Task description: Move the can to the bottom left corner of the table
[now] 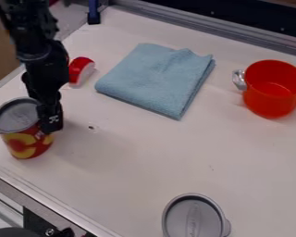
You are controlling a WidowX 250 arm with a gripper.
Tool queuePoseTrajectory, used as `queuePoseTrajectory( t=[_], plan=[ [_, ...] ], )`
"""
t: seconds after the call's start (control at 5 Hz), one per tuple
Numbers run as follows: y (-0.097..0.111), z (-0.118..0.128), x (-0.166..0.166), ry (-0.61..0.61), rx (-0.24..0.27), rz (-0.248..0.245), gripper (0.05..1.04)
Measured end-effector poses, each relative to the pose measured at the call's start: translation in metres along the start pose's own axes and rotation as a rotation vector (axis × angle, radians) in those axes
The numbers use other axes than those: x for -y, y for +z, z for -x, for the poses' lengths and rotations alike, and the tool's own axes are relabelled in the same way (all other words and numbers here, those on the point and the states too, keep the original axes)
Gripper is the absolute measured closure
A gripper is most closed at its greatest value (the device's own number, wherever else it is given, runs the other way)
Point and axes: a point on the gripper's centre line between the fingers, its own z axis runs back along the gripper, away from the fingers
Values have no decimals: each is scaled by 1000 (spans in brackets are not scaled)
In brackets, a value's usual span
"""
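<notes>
My black gripper (44, 111) hangs down at the left side of the table, shut on the right side of the can (28, 144). One finger lies against the can's near right side, while the other is partly hidden behind its rim. The can has a grey lid and a red and yellow label. It looks roughly upright, close to the table's lower left edge; whether its base touches the table I cannot tell.
Behind the gripper lies a red and white object (81, 71). A folded blue cloth (157, 78) is at the upper middle, a red pot (273, 98) at the right. A grey round lid is at the bottom. The table (138, 157) has a raised back rail.
</notes>
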Motion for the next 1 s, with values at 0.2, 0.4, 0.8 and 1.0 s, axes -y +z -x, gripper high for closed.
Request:
queuePoseTrajectory(
  t=[0.2, 0.4, 0.8, 1.0],
  plan=[
    [-1, 7, -3, 15, 11, 13, 84],
    [-1, 6, -2, 43, 25, 22, 84],
    [28, -18, 19, 343, 228, 135, 84],
    [38, -33, 33, 412, 256, 135, 84]
  ],
)
